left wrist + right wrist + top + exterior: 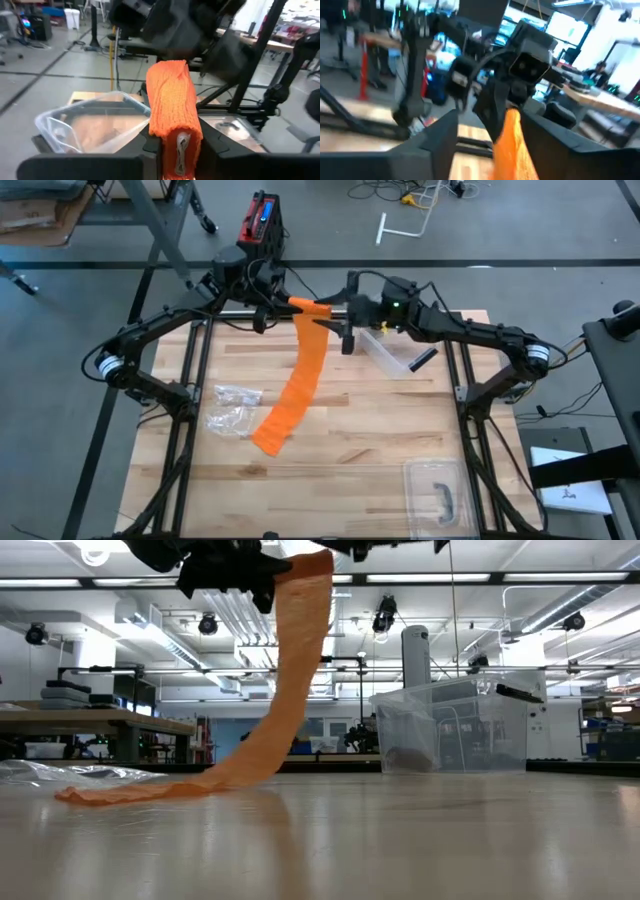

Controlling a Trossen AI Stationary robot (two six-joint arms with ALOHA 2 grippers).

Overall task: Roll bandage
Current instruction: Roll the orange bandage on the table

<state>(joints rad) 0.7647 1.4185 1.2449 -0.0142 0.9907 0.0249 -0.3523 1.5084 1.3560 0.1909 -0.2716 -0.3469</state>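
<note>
An orange bandage hangs as a long strip from above the table's far edge. Its lower end lies flat on the wood. The upper end is wound into a small roll. My left gripper is shut on that roll, above the far edge. My right gripper faces it from the right. It is open, with its fingers standing on either side of the strip. In the low view the strip curves down from the grippers at the top edge. My left gripper pinches the rolled upper end of the bandage between its two fingers. The fingers lie about level and come from the table's left. The roll is lifted clear. The strip hangs slack below it, with its lower end on the table.
A clear plastic bin stands at the far right, just behind the right gripper. A crumpled clear wrapper lies left of the bandage's lower end. A clear lid with a dark handle lies at the near right. Bare wood lies in the middle.
</note>
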